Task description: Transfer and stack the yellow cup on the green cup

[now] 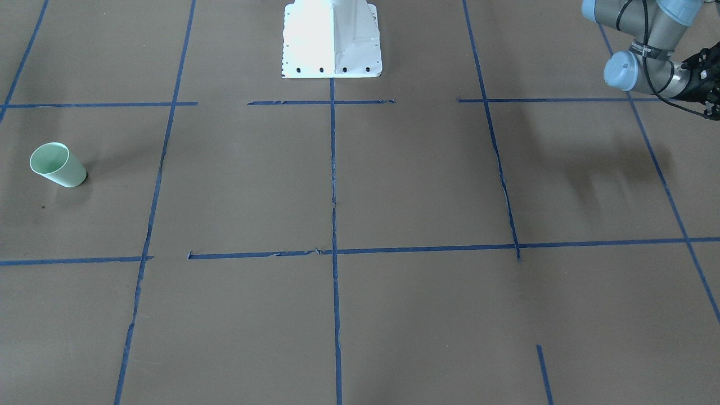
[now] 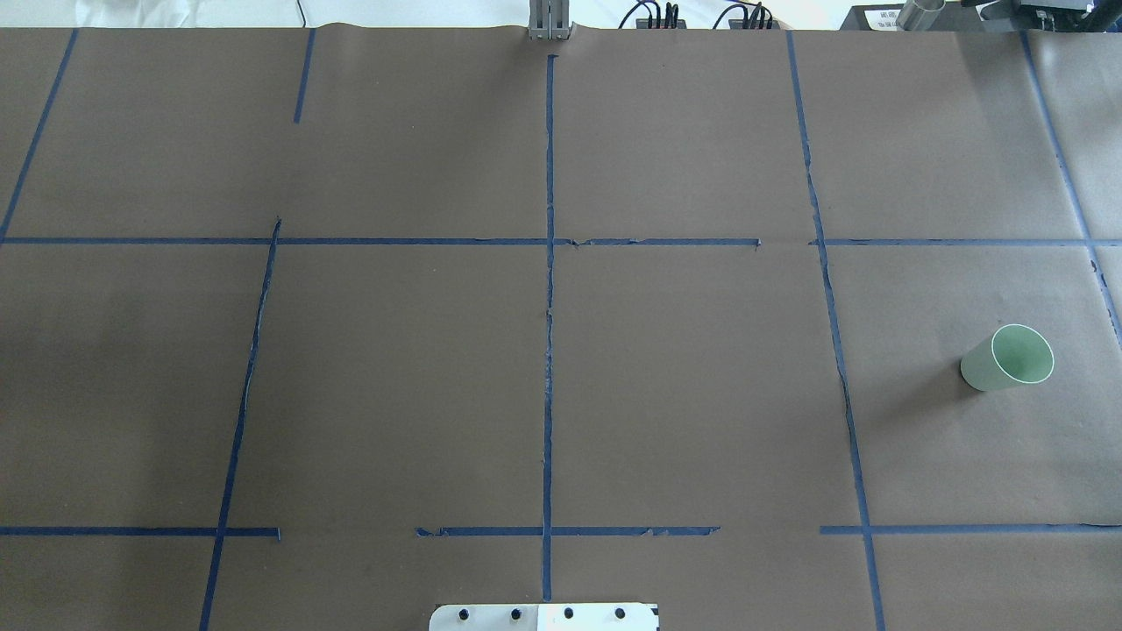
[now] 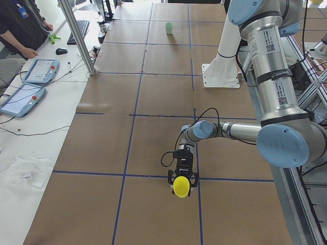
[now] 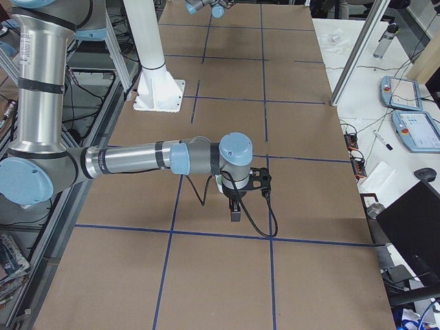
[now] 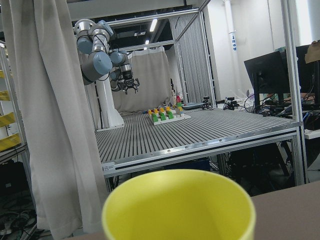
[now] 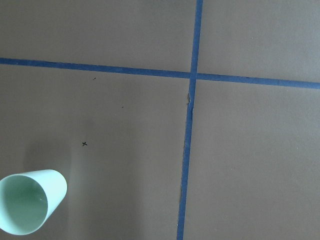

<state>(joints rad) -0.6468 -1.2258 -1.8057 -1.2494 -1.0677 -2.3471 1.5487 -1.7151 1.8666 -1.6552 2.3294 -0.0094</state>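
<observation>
One cup (image 3: 180, 187) at the left tool (image 3: 182, 178), left end of the table (image 2: 394, 394); other cup (image 2: 1008, 358) upright near the right end.

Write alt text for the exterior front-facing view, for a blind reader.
A pale green cup stands mouth up near the left edge of a brown table gridded with blue tape lines. The robot's white base sits at top centre, and its left arm enters the top right corner.
</observation>
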